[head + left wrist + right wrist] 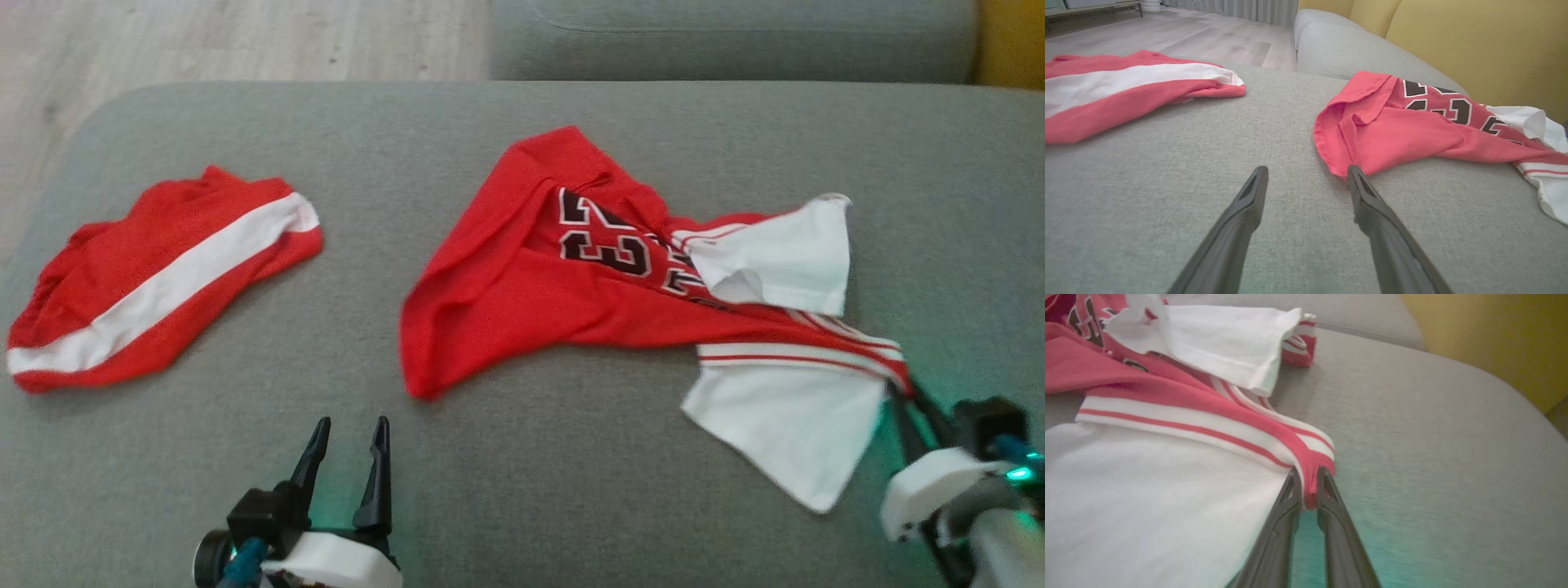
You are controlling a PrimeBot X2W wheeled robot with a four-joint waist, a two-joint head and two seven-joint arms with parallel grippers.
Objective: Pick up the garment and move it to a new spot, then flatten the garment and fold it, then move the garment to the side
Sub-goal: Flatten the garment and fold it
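The garment [571, 294] is a red jersey with dark numerals and white sleeves, lying crumpled across the middle and right of a grey couch cushion [522, 490]. My right gripper [904, 390] is shut on its red-and-white striped trim at the lower right. In the right wrist view the two fingers [1286, 506] pinch a fold of that trim [1309, 473], with a white sleeve [1147, 506] spread to their left. My left gripper [353, 433] stands open near the front edge, left of the jersey's red hem [1339, 159], touching nothing.
A folded red piece with a white stripe [155, 286] lies at the cushion's left end. Another grey cushion [735, 37] sits behind, with yellow backrests [1474, 45] to the right. Wooden floor [204, 37] lies beyond the cushion's left edge.
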